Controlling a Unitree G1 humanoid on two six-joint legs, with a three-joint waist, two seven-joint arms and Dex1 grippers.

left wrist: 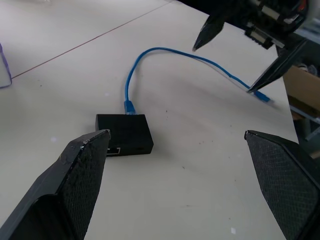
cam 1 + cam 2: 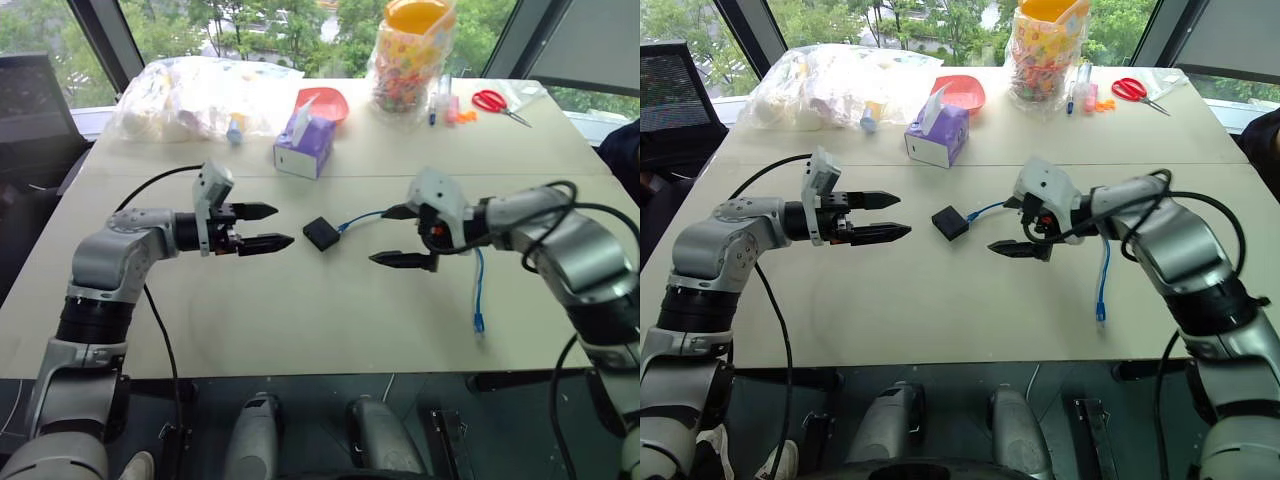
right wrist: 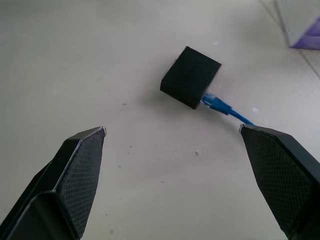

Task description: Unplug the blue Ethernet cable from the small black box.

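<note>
- Black and matte, the small black box [image 2: 320, 233] lies flat on the pale table [image 2: 300, 310], near its middle, between the 2 grippers and touching neither.
- One plug of the blue Ethernet cable [image 1: 165, 52] sits in a side of the box, on the side facing the right gripper.
- From the plug the cable arcs across the table, passes under the right gripper, then runs toward the near edge, where its free plug end [image 2: 479, 323] lies on the surface.
- A second port seems to show in another face of the box in the left wrist view, though the finger beside it partly covers it.
- The left gripper [image 2: 262, 227] hangs just left of the box, pointing at it, its 2 black fingers spread wide with nothing between them.
- The right gripper [image 2: 398, 237] hangs just right of the box, over the cable, its fingers likewise wide apart and holding nothing.
- In the right wrist view the box and its plug lie ahead of the 2 parted fingers [image 3: 70, 175].
- Farther back stands a purple tissue box [image 2: 304, 147], well apart from the black box.
- Behind it are a red bowl [image 2: 325, 100], a clear plastic bag [image 2: 190, 98] of goods, a jar of coloured sweets [image 2: 408, 60] and red-handled scissors [image 2: 497, 103].
</note>
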